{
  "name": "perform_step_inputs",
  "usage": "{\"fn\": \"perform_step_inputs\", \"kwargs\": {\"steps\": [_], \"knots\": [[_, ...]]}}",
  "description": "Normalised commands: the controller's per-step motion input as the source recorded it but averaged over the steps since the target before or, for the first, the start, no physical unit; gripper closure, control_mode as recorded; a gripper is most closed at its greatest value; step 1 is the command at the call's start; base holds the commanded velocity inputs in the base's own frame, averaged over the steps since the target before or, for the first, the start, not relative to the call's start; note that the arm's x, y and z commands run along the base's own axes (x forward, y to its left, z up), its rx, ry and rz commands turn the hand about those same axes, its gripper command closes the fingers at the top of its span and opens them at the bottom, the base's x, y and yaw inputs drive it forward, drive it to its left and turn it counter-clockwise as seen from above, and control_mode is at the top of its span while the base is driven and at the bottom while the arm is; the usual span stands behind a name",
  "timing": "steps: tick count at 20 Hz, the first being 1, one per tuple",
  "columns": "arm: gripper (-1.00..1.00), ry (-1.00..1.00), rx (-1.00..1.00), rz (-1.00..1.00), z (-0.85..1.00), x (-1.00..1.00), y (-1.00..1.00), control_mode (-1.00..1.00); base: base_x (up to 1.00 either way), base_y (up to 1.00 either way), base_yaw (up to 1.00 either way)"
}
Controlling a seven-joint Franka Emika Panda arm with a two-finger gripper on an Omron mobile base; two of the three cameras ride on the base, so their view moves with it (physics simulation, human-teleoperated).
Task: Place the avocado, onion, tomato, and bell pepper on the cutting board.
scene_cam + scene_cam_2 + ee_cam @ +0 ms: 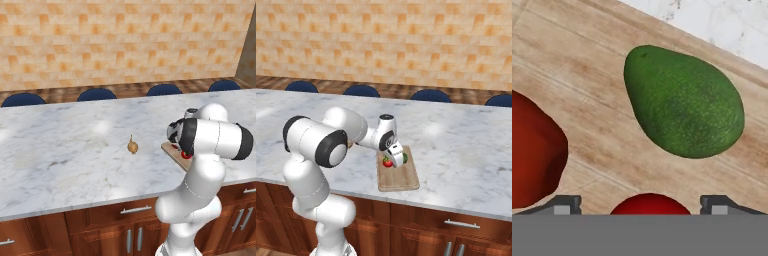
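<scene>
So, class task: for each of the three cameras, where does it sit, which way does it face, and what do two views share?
Left base view: behind the arm's left, facing the marble counter and onion; arm at lower right.
Right base view: behind its right, facing the cutting board; arm at lower left.
Hand view: on the hand, looking down at the avocado; claw fingertips at the bottom.
Shared: both base views show counter, board and blue chairs.

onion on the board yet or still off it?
Off. The onion sits on the marble counter, clear of the cutting board, where the avocado already lies beneath the hand.
</scene>
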Motion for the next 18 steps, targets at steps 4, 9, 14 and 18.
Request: {"fn": "perform_step_inputs", "kwargs": {"steps": [4, 9, 14, 18], "knots": [[-1.0, 0.0, 0.0, 0.0, 0.15, 0.1, -0.11, -1.0, 0.0, 0.0, 0.0], [-1.0, 0.0, 0.0, 0.0, 0.3, 0.01, -0.04, -1.0, 0.0, 0.0, 0.0], [-1.0, 0.0, 0.0, 0.0, 0.46, -0.04, 0.0, -1.0, 0.0, 0.0, 0.0], [-1.0, 0.0, 0.0, 0.0, 0.46, -0.15, 0.09, -1.0, 0.0, 0.0, 0.0]]}}
